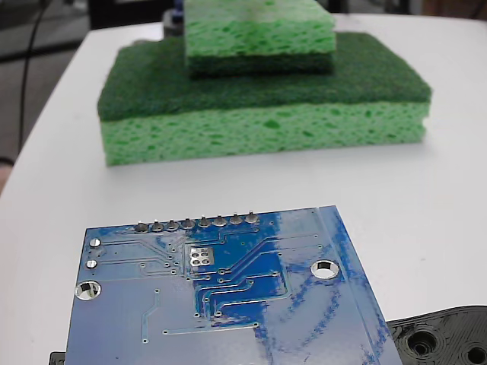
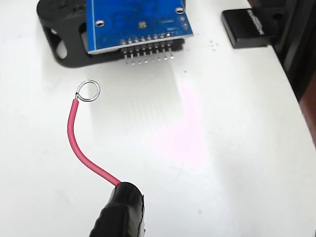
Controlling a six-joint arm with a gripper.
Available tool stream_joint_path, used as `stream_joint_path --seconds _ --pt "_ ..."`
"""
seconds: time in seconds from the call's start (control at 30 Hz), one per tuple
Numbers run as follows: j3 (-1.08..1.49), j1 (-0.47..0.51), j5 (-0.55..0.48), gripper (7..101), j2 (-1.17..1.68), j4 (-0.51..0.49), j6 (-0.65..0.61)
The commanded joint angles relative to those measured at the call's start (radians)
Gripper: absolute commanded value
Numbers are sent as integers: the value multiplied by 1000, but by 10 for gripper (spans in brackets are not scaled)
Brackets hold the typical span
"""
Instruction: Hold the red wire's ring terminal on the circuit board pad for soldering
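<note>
**Ring terminal in mid-air, short of the board**

In the wrist view, the thin, curved red insulated wire rises from a thick black sleeve at the bottom of the frame and ends in the tiny silver bare-metal ring terminal. The ring shows against bare white tabletop, well apart from the glossy blue rectangular circuit board at the top of that view. The board rests on a black plastic holder, its row of metal pins pointing toward the wire. The jaws themselves are not visible, so I cannot tell whether they are wide or closed.

In the fixed view, the board fills the foreground, and the small silver square pad with four tiny holes sits uncovered just below the row of silver solder blobs. Two stacked green sponges lie behind it on the tabletop. Neither wire nor ring appears there.
</note>
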Motion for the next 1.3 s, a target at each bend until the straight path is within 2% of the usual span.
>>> stream_joint_path --seconds 0.03,0.17,0.3,0.67,0.87,1.3 --pt "-84 0 -2 1003 -118 -15 -2" --pt "-196 9 3 1003 -321 -52 -11" --pt "-279 57 -43 1003 -456 -74 -31" --pt "-529 107 -107 1003 -808 -60 -81" --pt "-692 106 -107 1003 -1011 -34 -110" --pt "-831 89 -97 1003 -1127 40 -126"
